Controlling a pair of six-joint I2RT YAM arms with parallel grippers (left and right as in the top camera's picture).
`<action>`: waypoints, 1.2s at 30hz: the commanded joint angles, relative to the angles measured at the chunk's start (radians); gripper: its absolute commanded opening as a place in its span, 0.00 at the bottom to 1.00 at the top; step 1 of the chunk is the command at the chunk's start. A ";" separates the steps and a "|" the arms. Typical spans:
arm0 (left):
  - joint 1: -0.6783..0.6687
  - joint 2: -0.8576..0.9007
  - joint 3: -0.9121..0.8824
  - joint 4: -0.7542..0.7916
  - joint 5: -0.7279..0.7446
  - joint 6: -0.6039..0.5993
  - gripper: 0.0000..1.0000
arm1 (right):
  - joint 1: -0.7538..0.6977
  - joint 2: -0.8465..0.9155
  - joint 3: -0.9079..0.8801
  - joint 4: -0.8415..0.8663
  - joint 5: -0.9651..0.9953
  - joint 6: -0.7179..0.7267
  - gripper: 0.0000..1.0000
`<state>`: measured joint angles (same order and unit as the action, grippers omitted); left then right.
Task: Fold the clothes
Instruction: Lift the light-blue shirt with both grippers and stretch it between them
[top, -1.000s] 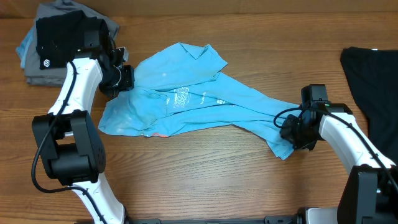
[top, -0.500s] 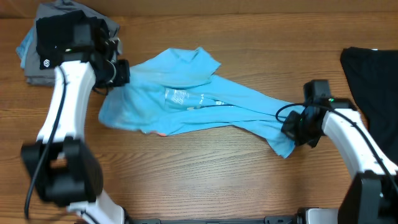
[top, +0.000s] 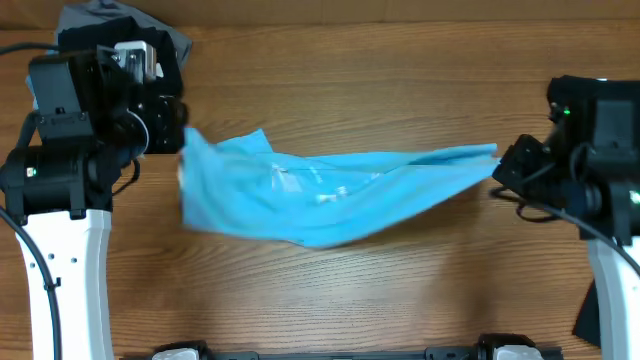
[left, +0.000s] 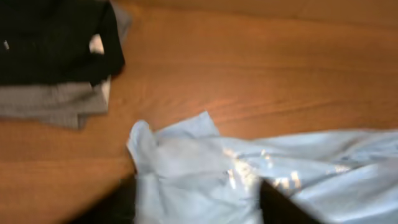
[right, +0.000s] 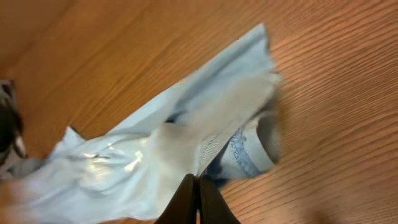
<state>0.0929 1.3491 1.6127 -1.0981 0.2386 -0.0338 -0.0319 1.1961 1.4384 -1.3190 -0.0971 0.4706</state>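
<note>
The clothes, a light blue T-shirt (top: 320, 190) with white print, hang stretched in a long band between my two raised arms. My left gripper (top: 182, 140) is at the shirt's left end. In the left wrist view its dark fingers (left: 118, 202) stand wide apart, open, with the blue cloth (left: 205, 174) lying between them. My right gripper (top: 500, 165) is at the shirt's right end. In the right wrist view that gripper (right: 198, 183) is shut, pinching a hemmed edge of the shirt (right: 155, 155) at its tips, above the wood.
At the back left, a stack of grey garments (left: 56, 102) with a small black shirt (left: 56, 37) on top lies partly under the left arm (top: 70, 170). A dark cloth (top: 588, 310) shows at the right edge beside the right arm. The wooden table (top: 350, 70) runs across the view.
Both arms have risen and drawn apart, lifting the shirt off the table into a stretched band. The left jaws, shut before, now stand apart. The right jaws have closed on the cloth.
</note>
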 joint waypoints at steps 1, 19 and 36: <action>-0.002 0.020 0.007 -0.040 -0.010 -0.007 0.79 | 0.003 -0.044 0.029 -0.021 0.007 -0.007 0.04; -0.140 0.296 -0.172 -0.113 0.047 0.031 0.93 | 0.003 -0.023 0.027 -0.067 0.011 -0.030 0.04; -0.182 0.611 -0.175 -0.026 -0.269 -0.114 0.88 | 0.003 0.048 0.027 -0.063 0.055 -0.033 0.04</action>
<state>-0.0856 1.9312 1.4441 -1.1282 0.0818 -0.0898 -0.0319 1.2335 1.4403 -1.3884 -0.0624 0.4442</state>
